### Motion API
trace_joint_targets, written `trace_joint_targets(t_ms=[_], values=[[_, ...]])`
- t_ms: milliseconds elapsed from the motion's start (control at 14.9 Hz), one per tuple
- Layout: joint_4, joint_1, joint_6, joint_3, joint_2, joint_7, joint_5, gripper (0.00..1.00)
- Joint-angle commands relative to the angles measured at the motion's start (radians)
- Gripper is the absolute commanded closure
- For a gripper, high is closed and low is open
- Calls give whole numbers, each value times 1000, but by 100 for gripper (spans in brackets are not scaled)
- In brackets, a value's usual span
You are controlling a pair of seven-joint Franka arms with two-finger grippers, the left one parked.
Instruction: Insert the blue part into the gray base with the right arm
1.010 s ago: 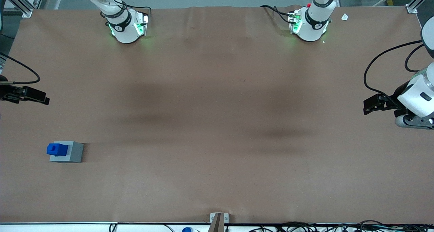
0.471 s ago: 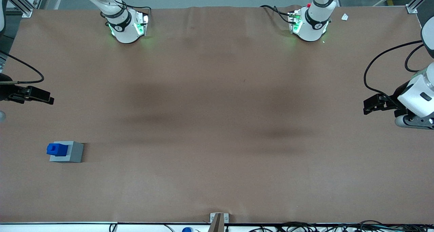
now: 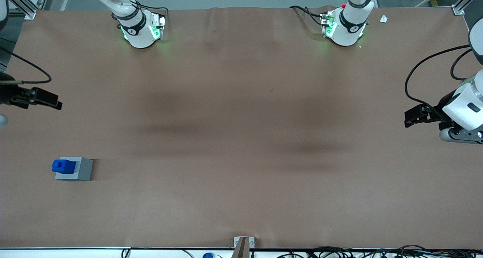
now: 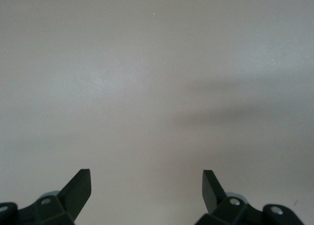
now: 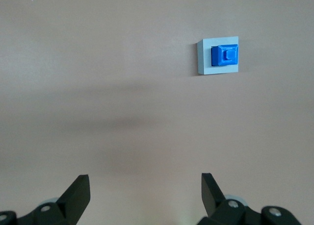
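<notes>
Since a second ago the gripper [image 3: 56, 105] has edged a little inward over the surface [image 3: 241, 137] and slightly farther from the front camera; the blue part [image 3: 62, 166] and gray base [image 3: 74, 169] have not shifted at all. The part sits on top of the base, toward the edge that faces the working arm's end of the surface, and from the wrist camera it looks settled squarely within the base's [image 5: 217, 56] top face, the part [image 5: 224, 56] a smaller square inside the gray outline. By these views the insertion looks already made.

The fingers [image 5: 77, 191] stand wide apart and hold nothing; bare surface shows between them.

The relation that counts: the stacked pair lies nearer the front camera than the gripper, well apart from it, and in the wrist view it sits off the fingers' centre line, ahead and to the side of the second finger. The right arm [image 3: 5, 94] is by far the nearer one. The stack looks near-square from above, with no clear long axis.
</notes>
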Motion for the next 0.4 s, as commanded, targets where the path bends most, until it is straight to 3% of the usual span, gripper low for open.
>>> trace_joint_targets(t_ms=[0, 337], values=[[-124, 3, 13, -12, -115, 4, 4, 0], [-208, 1, 2, -12, -219, 4, 1, 0]])
